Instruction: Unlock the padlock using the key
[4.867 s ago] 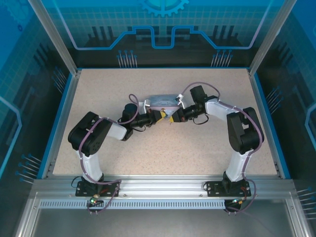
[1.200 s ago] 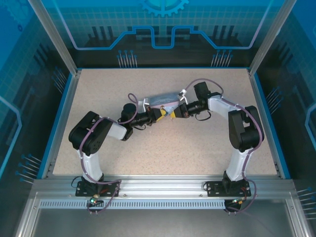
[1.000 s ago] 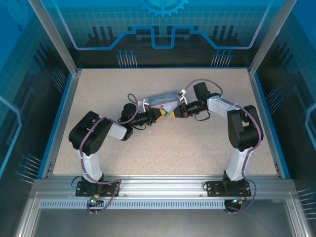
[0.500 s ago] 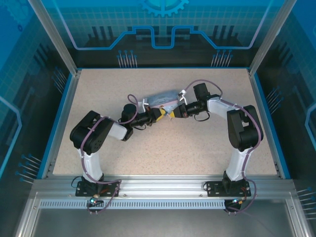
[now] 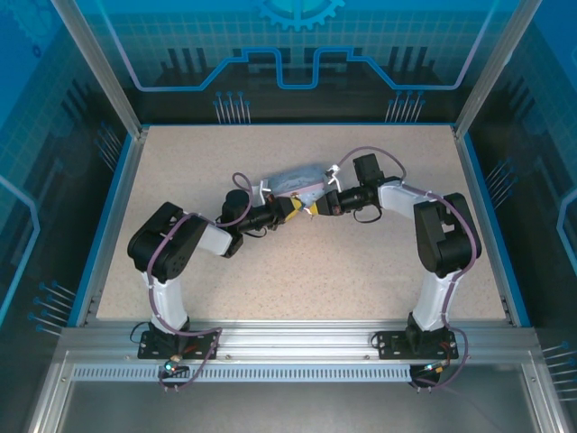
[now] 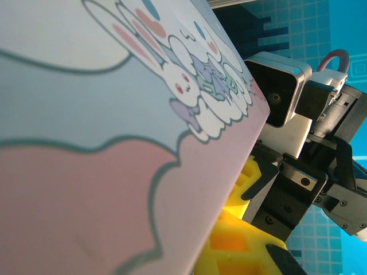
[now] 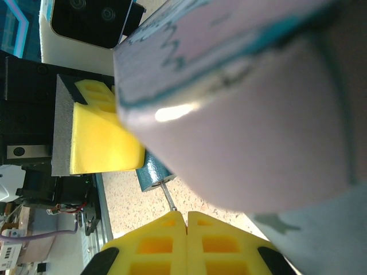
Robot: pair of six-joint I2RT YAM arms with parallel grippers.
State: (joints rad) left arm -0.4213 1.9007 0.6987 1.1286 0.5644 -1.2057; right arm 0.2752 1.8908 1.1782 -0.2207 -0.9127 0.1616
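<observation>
R gripper [image 7: 186, 217] is pressing its two yellow fingertips tight together and pinching the key [image 7: 167, 199] btwn them. Only the thin grey shaft is sticking out of the seam, pointing away from the wrist cam. The shaft's far end is meeting the padlock [image 7: 150, 172] straight ahead of the R fingertips. Whether it's actually sitting in the keyhole, can't tell.

Only a small dark blue-green rounded bit of the padlock's body is showing. It's tucked against the lower edge of one yellow finger [image 7: 97, 134] of the L gripper [image 5: 294, 210]. The rest of the lock, shackle incl., is hiding behind the tin [image 7: 258, 114]. The lock is hanging up off the table [image 7: 140, 215], w/ speckled surface showing behind it.

L gripper is squeezing nearly all the way closed, gripping the padlock from the opposite side. Its 2nd finger is hiding behind the tin in the R wrist view.

From the top cam, both grippers are meeting nose to nose around mid-table, yellow tips almost touching. The lock & key are sitting in the tiny gap btwn them, too small to make out there. The tin is sitting right behind that meeting point, close against both grippers and looking tilted. Can't tell if the lock is hooked onto it.

In the L wrist view, the tin's rabbit-cartoon lid is crowding the lens, w/ the R gripper's black body & yellow finger peeking past its edge.
</observation>
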